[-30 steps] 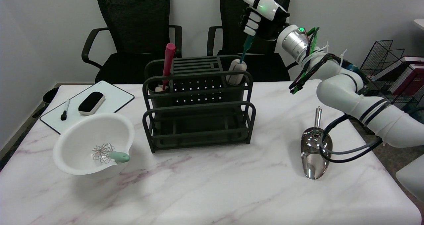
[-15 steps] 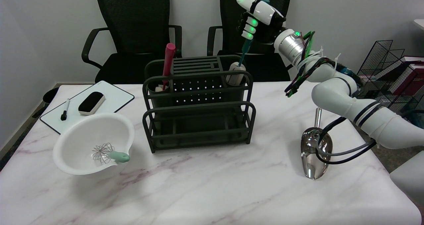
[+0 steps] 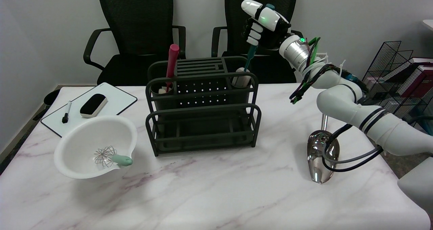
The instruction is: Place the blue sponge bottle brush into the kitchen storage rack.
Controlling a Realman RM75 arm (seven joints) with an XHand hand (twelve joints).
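Note:
The dark green storage rack (image 3: 203,121) stands mid-table, with a round cup at each back corner. My right hand (image 3: 262,25) hovers above the rack's back right cup and grips the teal handle of the blue sponge bottle brush (image 3: 248,59). The brush hangs nearly upright, tilted a little. Its pale sponge head (image 3: 239,81) sits low inside that right cup, only its top showing over the rim. A red-handled tool (image 3: 172,62) stands in the left cup.
A white bowl (image 3: 84,138) holding a small whisk (image 3: 110,157) sits front left. A whiteboard (image 3: 101,105) with eraser and marker lies behind it. A metal scoop (image 3: 321,155) lies at the right, under my arm's cables. Two black chairs stand behind the table.
My right hand has lowered and moved slightly left, sinking the brush's sponge head deeper into the rack's right cup. The arm has dropped closer to the table.

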